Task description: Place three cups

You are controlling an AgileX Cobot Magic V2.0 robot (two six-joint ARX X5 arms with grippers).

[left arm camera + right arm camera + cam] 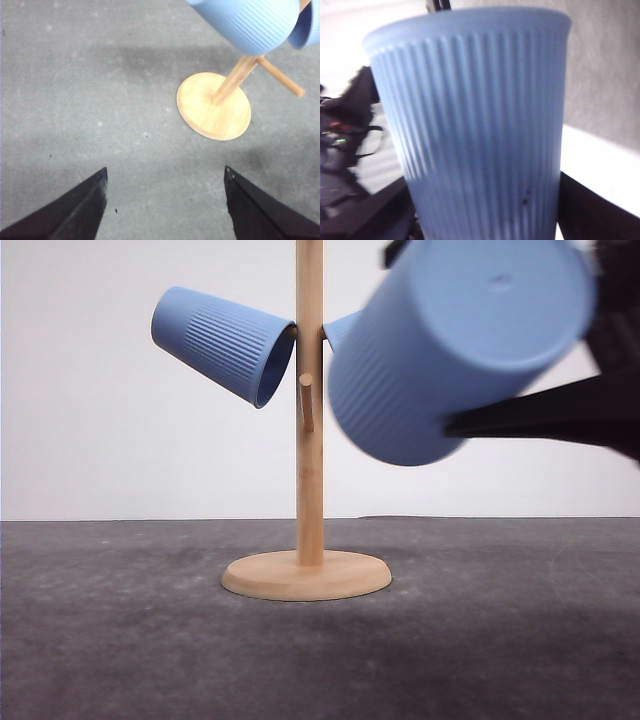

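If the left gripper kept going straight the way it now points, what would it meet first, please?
Most likely the bare grey table; the left gripper is open and empty, and the wooden stand's base lies off to one side, though depth is unclear.

So up close there's a light-blue ribbed cup point(480, 130), with fine vertical ribs and a smooth band at the rim end. The right claw point(485, 220) has a dark finger point(592, 207) pressed on each side of it, clamped tight. A few small dark specks sit on the ribs. Behind, blurry grey and white background, plus dark gear with a tiny green light point(340, 141).
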